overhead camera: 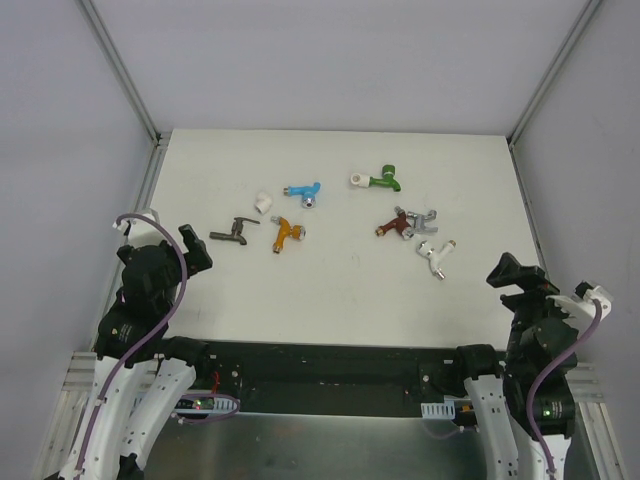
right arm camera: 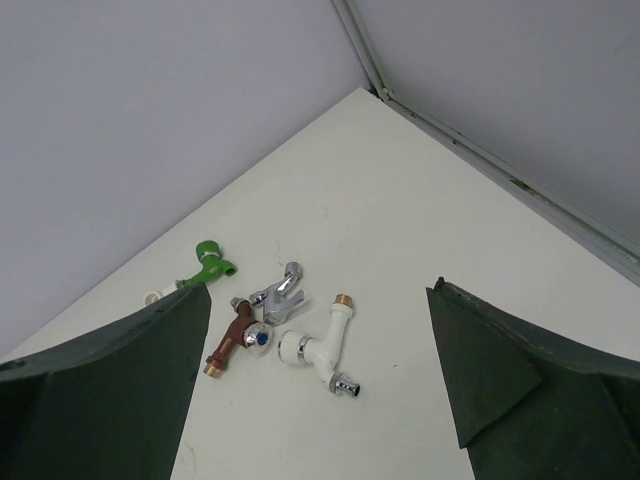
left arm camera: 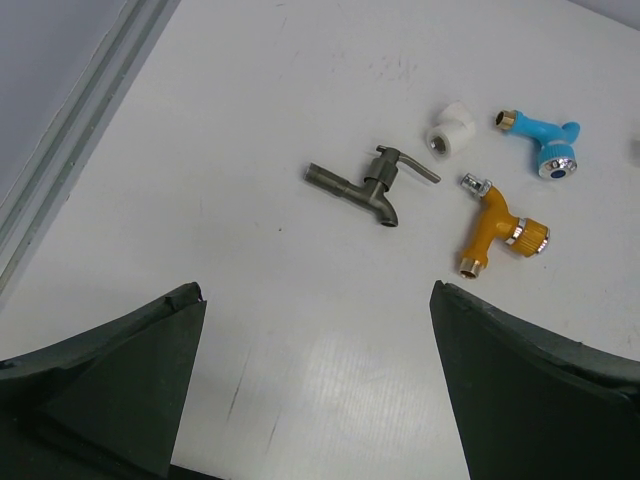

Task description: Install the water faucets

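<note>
**benchrat:** So neither claw has anything? Left gripper [left arm camera: 315, 295] and right gripper [right arm camera: 320, 290] both look spread wide over bare table [overhead camera: 340, 290].

**tapfan:** Yep, both wide open and empty, near the front edge. The water faucets lie loose and split into two groups, which probably suits one arm each. On the left: dark grey faucet [left arm camera: 370, 185], orange faucet [left arm camera: 500, 228], blue faucet [left arm camera: 545, 140], plus a stubby white fitting [left arm camera: 450, 128] just beside them. On the right: reddish-brown faucet [right arm camera: 235, 340] and silver faucet [right arm camera: 280, 292] touching, with the white faucet [right arm camera: 320, 345] just beside them.

**benchrat:** And the green faucet [overhead camera: 385, 180]?

**tapfan:** Farthest back, with a second fitting [overhead camera: 357, 181] at its threaded end. Can't tell if it's screwed in.
</note>
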Robot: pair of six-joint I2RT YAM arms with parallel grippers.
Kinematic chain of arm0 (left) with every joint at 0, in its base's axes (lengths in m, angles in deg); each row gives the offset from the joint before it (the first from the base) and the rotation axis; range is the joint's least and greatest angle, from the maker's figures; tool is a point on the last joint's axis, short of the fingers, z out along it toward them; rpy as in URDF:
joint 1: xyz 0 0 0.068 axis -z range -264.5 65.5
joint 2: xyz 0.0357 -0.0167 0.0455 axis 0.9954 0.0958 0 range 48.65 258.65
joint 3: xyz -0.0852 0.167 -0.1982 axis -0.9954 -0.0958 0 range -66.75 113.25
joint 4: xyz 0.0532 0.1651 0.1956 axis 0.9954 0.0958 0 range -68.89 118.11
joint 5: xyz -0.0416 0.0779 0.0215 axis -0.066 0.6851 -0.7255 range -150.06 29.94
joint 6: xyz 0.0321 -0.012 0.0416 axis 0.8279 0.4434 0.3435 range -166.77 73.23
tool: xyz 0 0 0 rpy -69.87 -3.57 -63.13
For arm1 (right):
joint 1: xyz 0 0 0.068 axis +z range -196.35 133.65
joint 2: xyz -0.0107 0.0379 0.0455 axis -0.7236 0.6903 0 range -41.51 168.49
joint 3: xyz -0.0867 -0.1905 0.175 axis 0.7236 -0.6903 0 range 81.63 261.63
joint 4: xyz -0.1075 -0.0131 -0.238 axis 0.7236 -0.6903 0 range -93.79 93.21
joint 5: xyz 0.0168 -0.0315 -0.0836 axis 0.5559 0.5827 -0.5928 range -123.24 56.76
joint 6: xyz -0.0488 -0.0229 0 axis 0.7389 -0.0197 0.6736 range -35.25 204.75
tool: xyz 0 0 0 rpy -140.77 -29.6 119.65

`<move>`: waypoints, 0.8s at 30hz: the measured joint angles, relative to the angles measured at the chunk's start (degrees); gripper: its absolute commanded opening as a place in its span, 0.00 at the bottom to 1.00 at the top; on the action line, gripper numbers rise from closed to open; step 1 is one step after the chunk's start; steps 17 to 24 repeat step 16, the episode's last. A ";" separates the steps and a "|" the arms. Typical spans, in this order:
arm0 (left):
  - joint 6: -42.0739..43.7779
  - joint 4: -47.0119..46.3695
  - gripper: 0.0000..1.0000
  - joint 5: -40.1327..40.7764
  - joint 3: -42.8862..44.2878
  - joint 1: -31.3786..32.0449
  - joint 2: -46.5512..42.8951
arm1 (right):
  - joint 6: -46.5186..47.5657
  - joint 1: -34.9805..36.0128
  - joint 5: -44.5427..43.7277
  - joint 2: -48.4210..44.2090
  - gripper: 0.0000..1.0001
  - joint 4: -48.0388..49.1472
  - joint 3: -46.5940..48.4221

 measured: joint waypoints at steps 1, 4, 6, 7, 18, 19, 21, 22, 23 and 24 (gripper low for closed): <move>-0.13 0.02 0.99 0.02 0.00 0.00 0.00 | 0.39 0.63 -0.94 -1.16 0.99 0.02 -0.72; -0.50 0.00 0.99 0.04 0.00 -0.46 0.35 | 1.14 1.36 -1.68 -2.25 0.99 0.09 -2.19; -0.72 0.00 0.99 0.04 0.00 -1.22 0.98 | 1.40 1.42 -0.94 -2.25 0.99 0.22 -2.86; -0.94 -0.02 0.99 0.04 0.00 -1.84 1.38 | 1.44 1.42 -0.50 -2.23 0.99 0.22 -2.91; -2.01 -0.81 0.99 -0.02 0.00 -4.52 4.04 | 1.46 1.55 1.07 -2.25 0.99 1.11 -2.95; -2.01 -0.81 0.99 -0.02 0.00 -4.52 4.04 | 1.46 1.55 1.07 -2.25 0.99 1.11 -2.95; -2.01 -0.81 0.99 -0.02 0.00 -4.52 4.04 | 1.46 1.55 1.07 -2.25 0.99 1.11 -2.95; -2.01 -0.81 0.99 -0.02 0.00 -4.52 4.04 | 1.46 1.55 1.07 -2.25 0.99 1.11 -2.95; -2.01 -0.81 0.99 -0.02 0.00 -4.52 4.04 | 1.46 1.55 1.07 -2.25 0.99 1.11 -2.95; -2.01 -0.81 0.99 -0.02 0.00 -4.52 4.04 | 1.46 1.55 1.07 -2.25 0.99 1.11 -2.95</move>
